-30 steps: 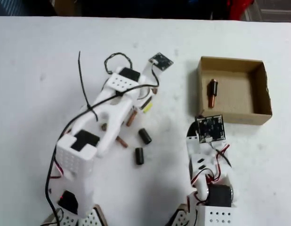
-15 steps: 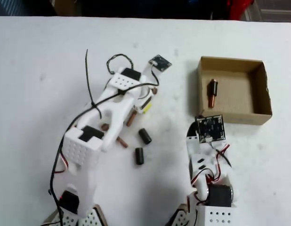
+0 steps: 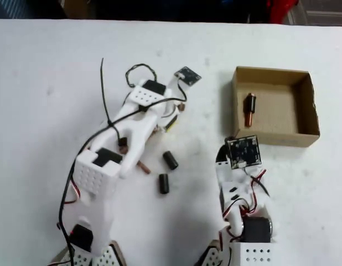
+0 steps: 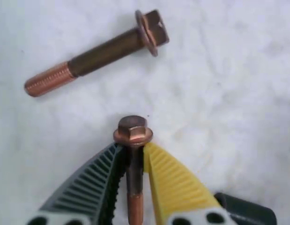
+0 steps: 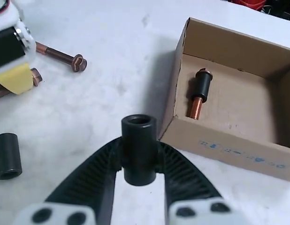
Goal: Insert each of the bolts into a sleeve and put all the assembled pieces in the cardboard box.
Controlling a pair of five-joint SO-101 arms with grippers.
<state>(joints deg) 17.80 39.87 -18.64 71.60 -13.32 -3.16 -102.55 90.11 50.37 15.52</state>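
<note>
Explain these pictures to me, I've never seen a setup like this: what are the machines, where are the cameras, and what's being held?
These are two small white robot arms at a white table. One picture looks down from above; the other two come from a camera on each arm's wrist. The left gripper is shut on a copper bolt; another bolt lies on the table close by. The right gripper is shut on a black sleeve, near the cardboard box. One finished piece, a bolt inside a sleeve, lies in the box. Two loose sleeves lie on the table between the arms.
</note>
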